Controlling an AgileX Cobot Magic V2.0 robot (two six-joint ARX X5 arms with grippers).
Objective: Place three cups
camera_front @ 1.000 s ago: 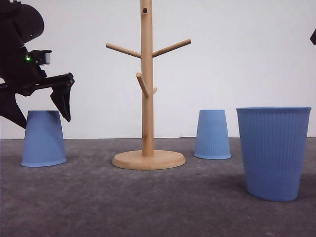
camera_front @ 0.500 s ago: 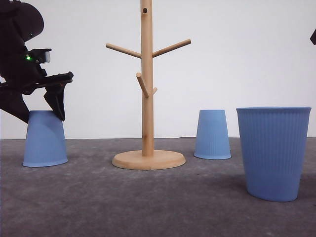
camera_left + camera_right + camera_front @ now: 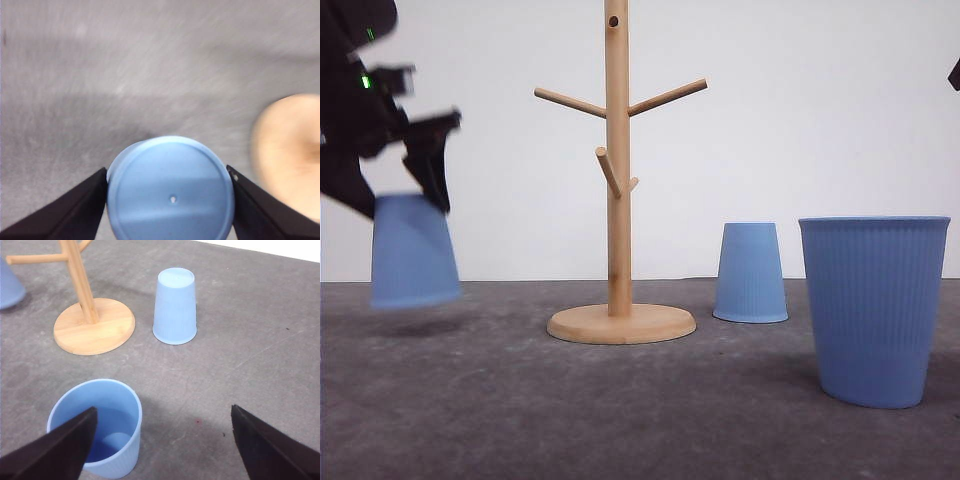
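Left gripper point(image 3: 170, 200) is pinching the upside-down cup point(image 3: 413, 250) by its base, lifting it at the stand's point(image 3: 617, 170) 9 o'clock, so it's risking slipping off that tapered plastic.

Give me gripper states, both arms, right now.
Left gripper: shut on the upside-down blue cup, lifted off the table.
Right gripper: open, holding nothing, above the upright blue cup.

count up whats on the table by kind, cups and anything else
light-blue cups: 3 (one held in the left gripper at, one upside down, one upright)
wooden peg stand: 1
total: 4
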